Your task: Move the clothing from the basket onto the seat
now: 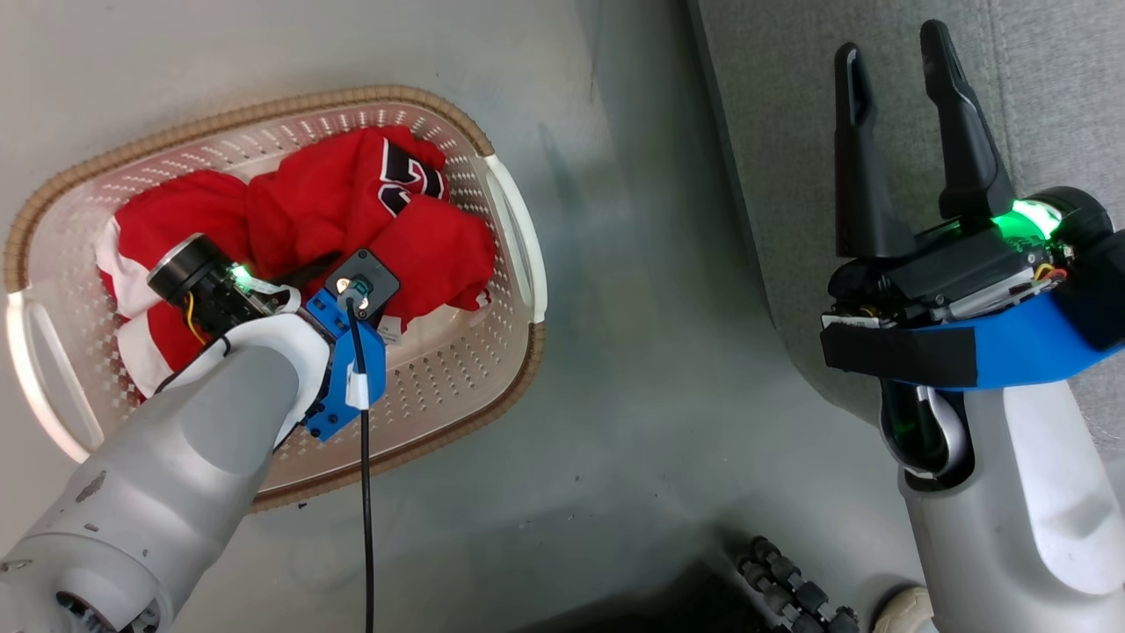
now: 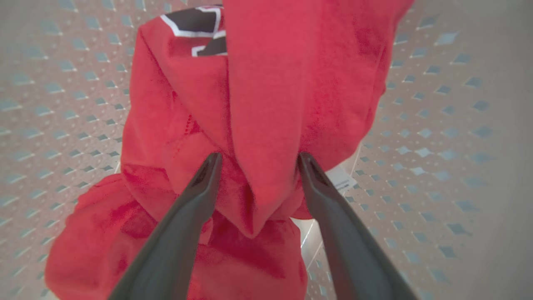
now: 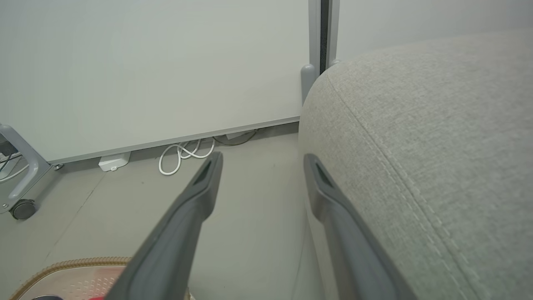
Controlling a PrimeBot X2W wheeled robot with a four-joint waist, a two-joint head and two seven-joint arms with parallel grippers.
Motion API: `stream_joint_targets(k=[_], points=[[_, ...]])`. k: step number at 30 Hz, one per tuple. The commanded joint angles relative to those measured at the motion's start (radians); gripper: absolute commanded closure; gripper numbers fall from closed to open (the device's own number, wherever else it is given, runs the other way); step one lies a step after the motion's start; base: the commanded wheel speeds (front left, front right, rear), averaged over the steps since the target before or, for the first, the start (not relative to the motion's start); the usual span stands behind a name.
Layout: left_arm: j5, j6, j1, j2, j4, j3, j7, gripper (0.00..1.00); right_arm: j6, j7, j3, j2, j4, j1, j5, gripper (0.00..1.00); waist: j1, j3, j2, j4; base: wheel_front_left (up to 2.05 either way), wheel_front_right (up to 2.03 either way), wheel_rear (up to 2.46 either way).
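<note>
One mark [image 1: 406, 178] on clothing [image 1: 308, 200], perhaps numerals

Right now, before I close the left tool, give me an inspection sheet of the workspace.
Surface: grey floor, with the basket standing on it beside the seat.
Job's things: red clothing bunched in the basket; none on the visible part of the seat.
Clutter: nothing seen.
Tools: left tool open, fingers astride a clothing fold; right tool open, empty, by the seat edge.
Cables: black cable along the left arm; white cable coiled at the wall.
Surroundings: pale wall, a caster on a frame leg.
</note>
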Motion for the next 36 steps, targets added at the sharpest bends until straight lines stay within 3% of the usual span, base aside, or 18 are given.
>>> stream_joint_targets(k=[1, 5, 6, 7, 20, 36], points=[[0.002, 0.002, -0.019, 0.006, -0.003, -0.003, 0.004, 0.0, 0.0, -0.003, -0.001, -0.002, -0.008, -0.018, 0.007, 0.0, -0.0001, 0.017, 0.0, -0.005, 0.0, 0.0, 0.0], [0.007, 0.002, -0.022, 0.005, -0.007, -0.006, 0.021, 0.0, 0.0, -0.003, -0.002, -0.002, -0.018, -0.022, 0.01, 0.0, -0.0001, 0.036, 0.0, -0.008, 0.0, 0.0, 0.0], [0.02, 0.002, -0.018, 0.004, -0.005, -0.006, 0.032, 0.35, 0.0, -0.003, -0.001, -0.002, -0.021, -0.023, 0.011, 0.0, -0.0001, 0.039, 0.0, -0.008, 0.0, 0.0, 0.0], [0.035, 0.002, -0.015, 0.003, -0.01, -0.006, 0.036, 0.99, 0.0, -0.003, -0.001, -0.002, -0.022, -0.025, 0.012, 0.0, -0.0001, 0.042, 0.0, -0.009, 0.0, 0.0, 0.0], [0.044, 0.002, 0.005, -0.026, -0.044, -0.006, -0.02, 1.0, 0.0, -0.003, -0.008, -0.002, -0.014, -0.016, -0.01, 0.0, -0.0001, -0.01, 0.0, 0.023, 0.0, 0.0, 0.0], [-0.088, 0.002, 0.077, -0.115, -0.046, -0.007, -0.223, 1.0, 0.0, -0.003, -0.028, -0.002, 0.05, 0.071, -0.072, 0.0, -0.0001, -0.287, 0.0, 0.141, 0.0, 0.0, 0.0]])
